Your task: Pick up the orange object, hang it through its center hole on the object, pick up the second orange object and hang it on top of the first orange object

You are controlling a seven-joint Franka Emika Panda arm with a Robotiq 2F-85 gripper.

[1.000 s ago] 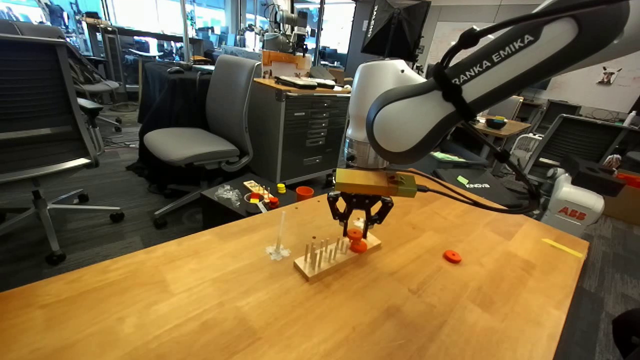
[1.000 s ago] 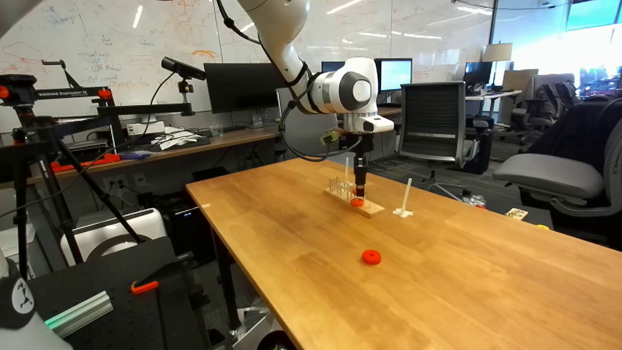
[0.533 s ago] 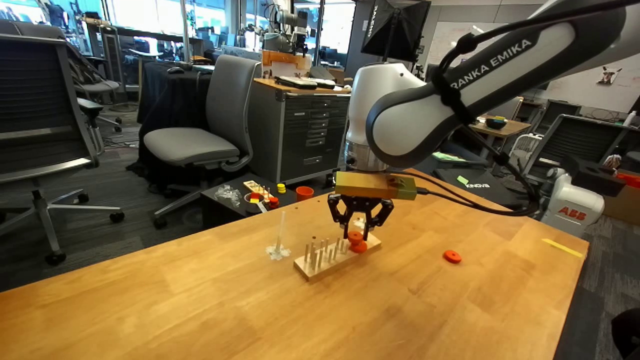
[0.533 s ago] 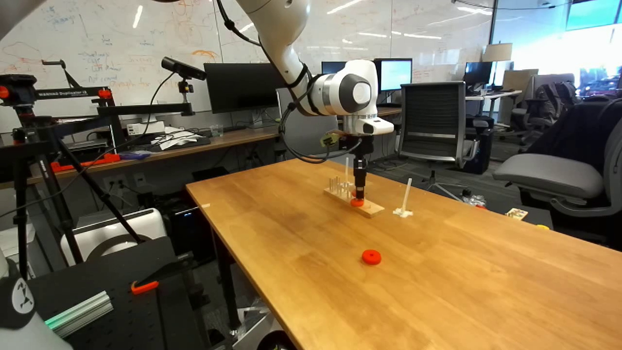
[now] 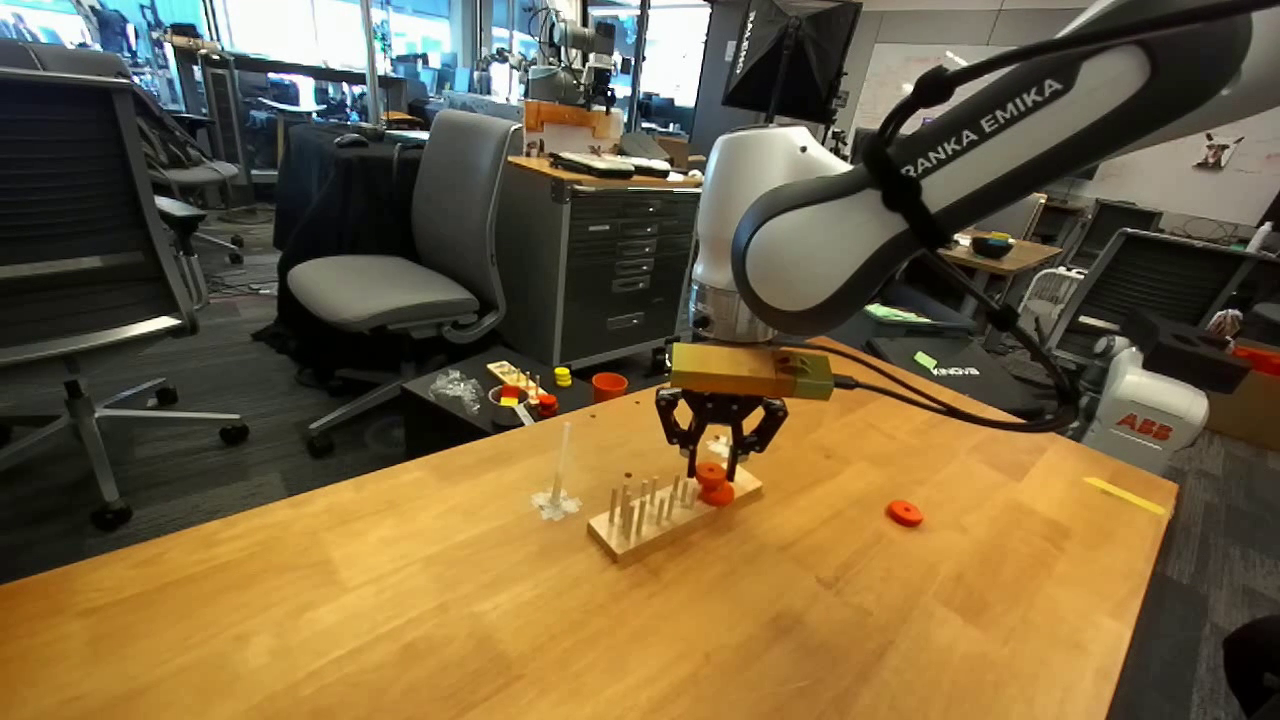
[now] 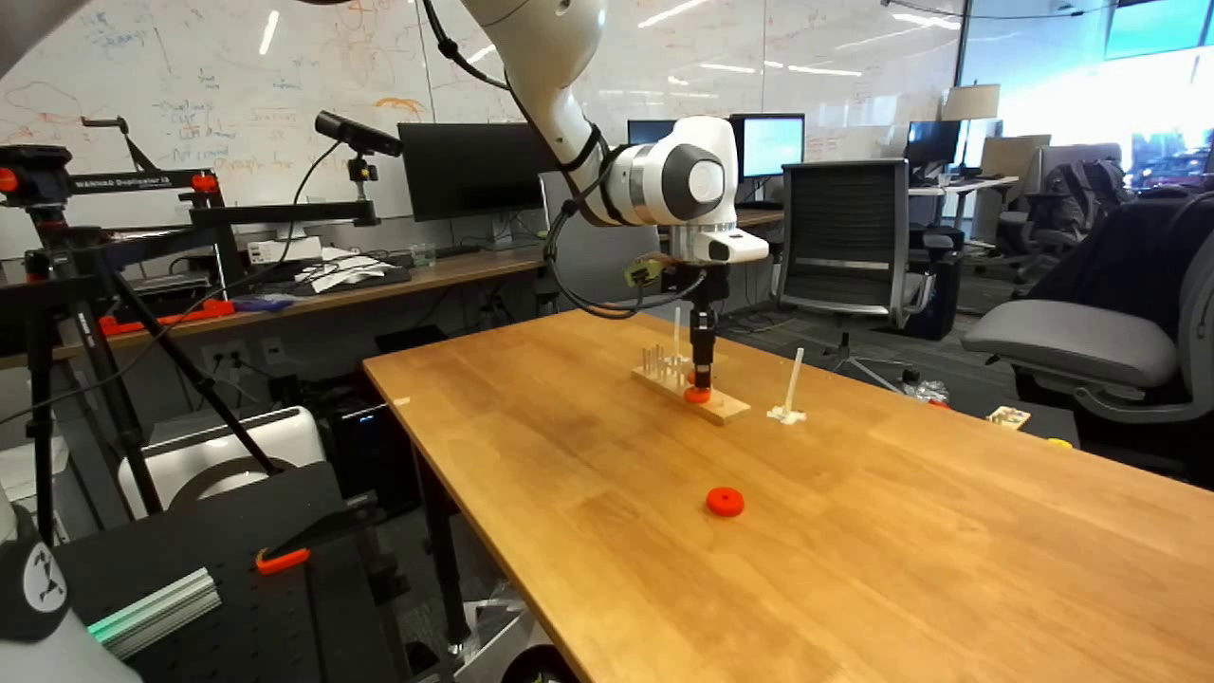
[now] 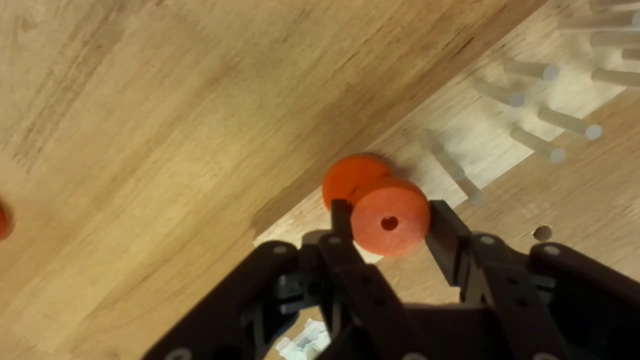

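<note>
Pinching a round orange disc [image 7: 390, 240] with a centre hole between the black fingertips [image 7: 446, 220] of the two-finger gripper [image 7: 393, 218], near the middle of the wrist view. Holding it over a second round orange disc [image 7: 350, 175] on the pale rectangular wooden peg rack [image 7: 482, 137]; cannot tell whether touching. Can see a third round orange disc [image 5: 905, 513] on the brown wooden table [image 5: 400, 600], lower right of centre in both exterior views.
</note>
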